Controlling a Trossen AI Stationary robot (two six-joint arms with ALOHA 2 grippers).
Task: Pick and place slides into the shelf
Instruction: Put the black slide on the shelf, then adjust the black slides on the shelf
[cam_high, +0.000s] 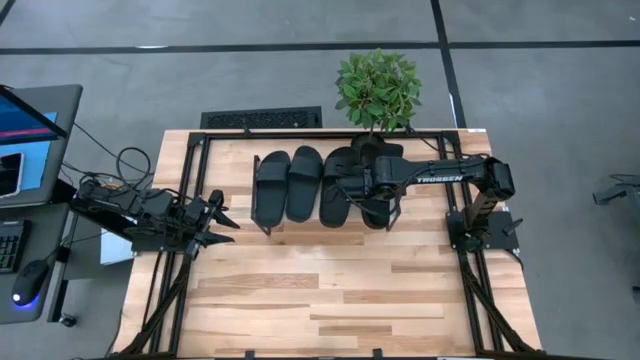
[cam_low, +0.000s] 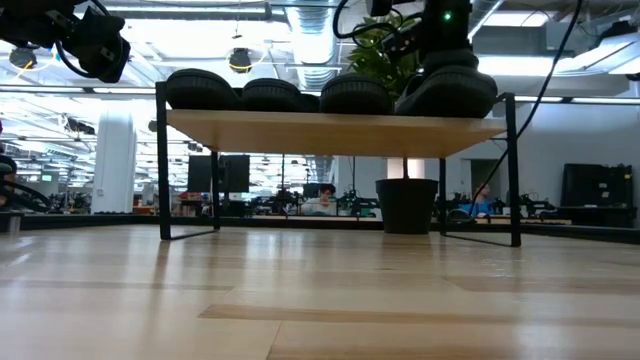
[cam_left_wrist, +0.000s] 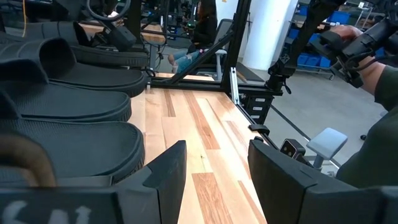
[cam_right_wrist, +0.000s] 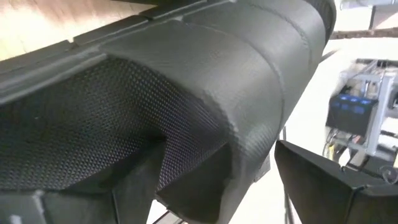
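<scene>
Four black slides lie side by side on the light-wood shelf (cam_high: 425, 215) at the table's far side. Three of them (cam_high: 270, 185) (cam_high: 303, 182) (cam_high: 335, 195) are untouched and rest on their soles. My right gripper (cam_high: 352, 188) reaches in from the table's right and is shut on the strap of the fourth, rightmost slide (cam_high: 378, 208). In the low view this slide (cam_low: 450, 92) sits on the shelf top (cam_low: 330, 130) beside the others. My left gripper (cam_high: 218, 226) is open and empty near the shelf's left end. Its wrist view shows the slides (cam_left_wrist: 68, 106) close by. My right gripper has the side edge of the rightmost slide's strap (cam_right_wrist: 249, 143) between its two fingers. One finger (cam_right_wrist: 134, 186) is inside under the strap and the other (cam_right_wrist: 329, 180) is outside it. The fingers come steeply down from the table's right. The slide rests on the shelf.
A potted plant (cam_high: 378, 90) stands just behind the shelf's right end, and a keyboard (cam_high: 262, 118) lies behind its left part. A laptop and a mouse are off the table's left. The wood tabletop (cam_high: 330, 300) lies in front of the shelf. A person's sleeve (cam_left_wrist: 382, 81) shows beyond the table.
</scene>
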